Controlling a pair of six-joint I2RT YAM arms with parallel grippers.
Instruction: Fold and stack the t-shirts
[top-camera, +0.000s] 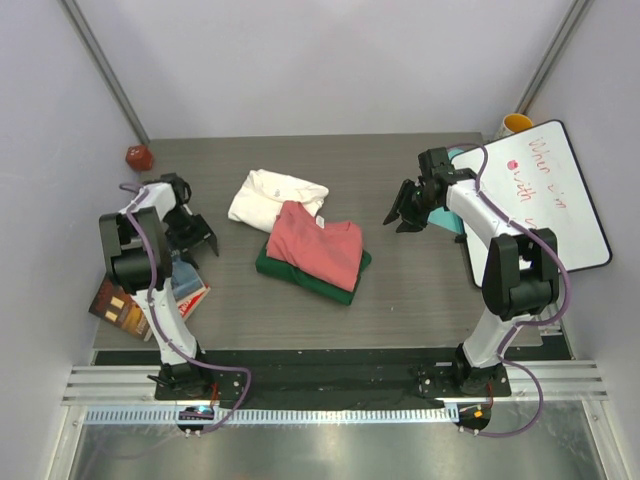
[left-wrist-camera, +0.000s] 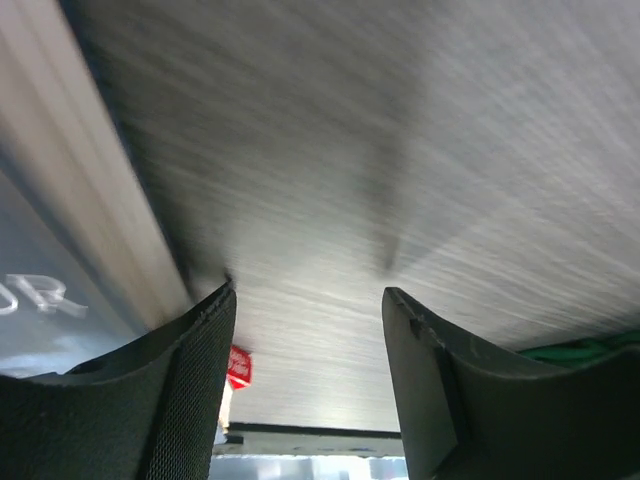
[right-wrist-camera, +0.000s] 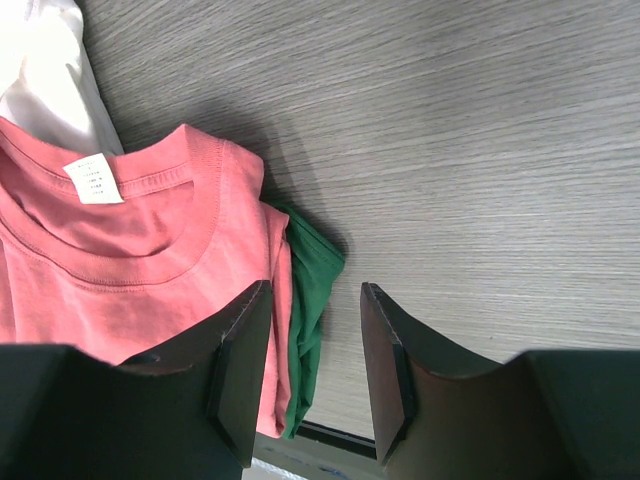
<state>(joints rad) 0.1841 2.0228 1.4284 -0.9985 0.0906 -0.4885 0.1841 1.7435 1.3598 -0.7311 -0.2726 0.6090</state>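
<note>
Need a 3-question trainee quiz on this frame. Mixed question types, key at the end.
1. True or false: the pink t-shirt lies on top of the green t-shirt.
2. Multiple choice: what does the right gripper hold?
A) a t-shirt sleeve
B) nothing, its jaws stand open
C) a book
3. Short answer: which t-shirt is not yet on the stack?

Key:
1. True.
2. B.
3. The cream t-shirt, which lies beside the other two.
</note>
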